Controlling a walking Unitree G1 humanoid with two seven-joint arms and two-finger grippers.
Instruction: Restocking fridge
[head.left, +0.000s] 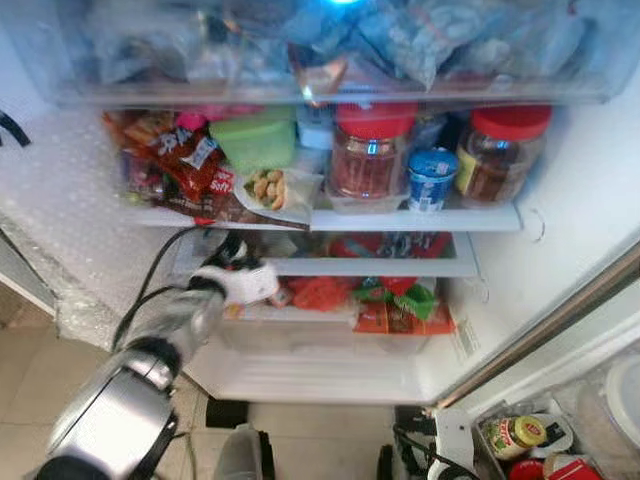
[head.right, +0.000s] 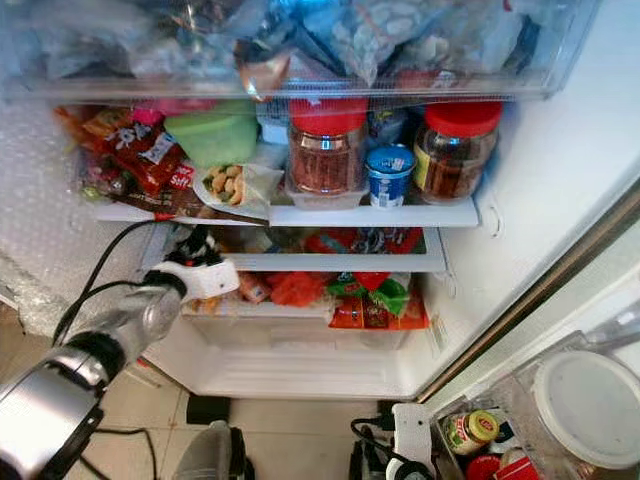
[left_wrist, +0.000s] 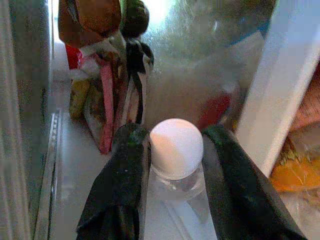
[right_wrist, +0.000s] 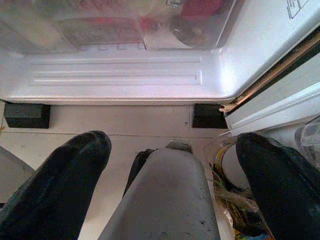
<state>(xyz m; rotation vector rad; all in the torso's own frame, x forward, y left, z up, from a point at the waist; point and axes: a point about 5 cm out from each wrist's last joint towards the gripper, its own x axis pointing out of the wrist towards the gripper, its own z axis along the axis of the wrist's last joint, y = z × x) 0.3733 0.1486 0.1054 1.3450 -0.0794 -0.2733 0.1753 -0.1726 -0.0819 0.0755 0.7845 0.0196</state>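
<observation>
Fridge: we face the open fridge (head.left: 560, 260), its shelves packed; our left arm reaches into the lower left shelf.
Left gripper: our left gripper (left_wrist: 172, 175) sits inside that shelf, its two black fingers (left_wrist: 122, 185) on either side of a clear bottle (left_wrist: 176, 165) with a white cap, pinching it just below the cap.
Bottle: it stands upright on the shelf floor, near the left wall, with snack packets (left_wrist: 107, 95) standing behind it.
Middle shelf: two jars with red lids (head.left: 368, 150), a small blue-and-white tub (head.left: 432, 178) between them, a green container (head.left: 255, 140) and red packets (head.left: 175, 160) to the left.
Lower shelf: orange and green packets (head.left: 400, 305) lie to the right of our left gripper.
Right gripper: our right gripper (right_wrist: 172, 165) hangs over the tiled floor (right_wrist: 120, 120) before the fridge base, fingers spread wide and holding nothing.
Beside the fridge: a yellow-lidded jar (head.right: 478, 428) and a large white lid (head.right: 590, 405) sit low on the right.
</observation>
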